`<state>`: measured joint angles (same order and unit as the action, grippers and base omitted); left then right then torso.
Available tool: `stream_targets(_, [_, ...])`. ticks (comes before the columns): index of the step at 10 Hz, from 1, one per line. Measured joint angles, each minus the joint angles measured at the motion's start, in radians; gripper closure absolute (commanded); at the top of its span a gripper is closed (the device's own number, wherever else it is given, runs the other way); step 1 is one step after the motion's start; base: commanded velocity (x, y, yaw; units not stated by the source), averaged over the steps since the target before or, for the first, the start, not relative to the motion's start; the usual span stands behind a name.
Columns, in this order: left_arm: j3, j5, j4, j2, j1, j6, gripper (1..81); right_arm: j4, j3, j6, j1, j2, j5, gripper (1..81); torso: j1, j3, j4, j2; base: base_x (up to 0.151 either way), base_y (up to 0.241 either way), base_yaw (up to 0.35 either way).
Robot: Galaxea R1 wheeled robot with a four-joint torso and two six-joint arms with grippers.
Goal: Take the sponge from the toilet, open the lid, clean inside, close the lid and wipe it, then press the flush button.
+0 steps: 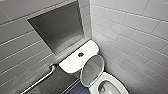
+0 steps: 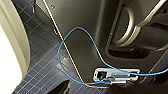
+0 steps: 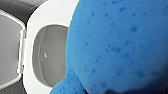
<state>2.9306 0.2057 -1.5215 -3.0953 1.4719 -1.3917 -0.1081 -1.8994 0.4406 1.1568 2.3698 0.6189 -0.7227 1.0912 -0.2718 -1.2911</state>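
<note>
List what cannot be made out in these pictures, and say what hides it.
Right wrist view: the sponge hides much of the bowl.
Head view: the lower edge cuts off the bowl's front.
Head view: the button is too small for detail.
Left wrist view: the edge cuts off the cable.

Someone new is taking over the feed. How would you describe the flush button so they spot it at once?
Find the white toilet in the tiled corner, below the grey recessed panel. Behind the raised lid lies the flat tank top; the flush button sits near its middle, a small dark round spot, the only dark mark on that white surface.
</note>
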Motion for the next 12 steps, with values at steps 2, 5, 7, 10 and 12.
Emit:
stream_targets(2, [0.000,0.000,0.000,-0.001,0.000,0.000,1.0,-0.007,0.003,-0.001,0.057,0.014,0.070,81.1,0.000,0.000,0.000,0.000,0.000,0.000,0.000])
stream_targets(5, [0.000,0.000,0.000,-0.002,0.000,0.000,1.0,-0.015,0.016,-0.002,0.082,0.017,0.084,81.1,0.000,0.000,0.000,-0.001,0.000,0.000,0.000])
stream_targets(7, [0.000,0.000,0.000,-0.002,0.000,0.000,1.0,-0.015,0.034,-0.002,0.019,-0.009,-0.020,81.1,0.000,0.000,0.000,-0.001,0.000,0.000,0.000])
stream_targets(10, [0.000,0.000,0.000,-0.002,0.000,0.000,1.0,-0.027,0.066,0.007,-0.128,-0.028,-0.204,81.1,0.000,0.000,0.000,-0.001,0.000,0.000,0.000])
stream_targets(12, [0.000,0.000,0.000,-0.002,0.000,0.000,1.0,-0.045,0.060,0.017,-0.248,-0.022,-0.303,81.1,0.000,0.000,0.000,-0.001,0.000,0.000,0.000])
